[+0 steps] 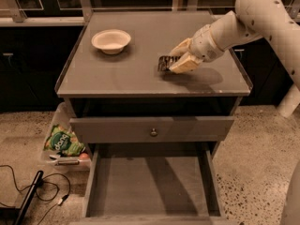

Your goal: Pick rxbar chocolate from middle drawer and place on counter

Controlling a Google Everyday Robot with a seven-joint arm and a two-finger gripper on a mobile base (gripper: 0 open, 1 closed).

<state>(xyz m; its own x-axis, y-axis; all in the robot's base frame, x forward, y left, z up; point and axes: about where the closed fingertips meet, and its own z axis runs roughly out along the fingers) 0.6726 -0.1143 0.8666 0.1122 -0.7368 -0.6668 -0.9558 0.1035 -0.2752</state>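
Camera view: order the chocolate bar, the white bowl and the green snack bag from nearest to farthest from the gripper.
1. chocolate bar, at the opening gripper, on the counter's right half.
2. white bowl, back left on the counter.
3. green snack bag, down left of the cabinet.

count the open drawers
2: the knobbed drawer under the counter, out slightly, and the middle drawer below it, out far; a lower one may be hidden. The gripper is letting go of the rxbar chocolate on the counter.
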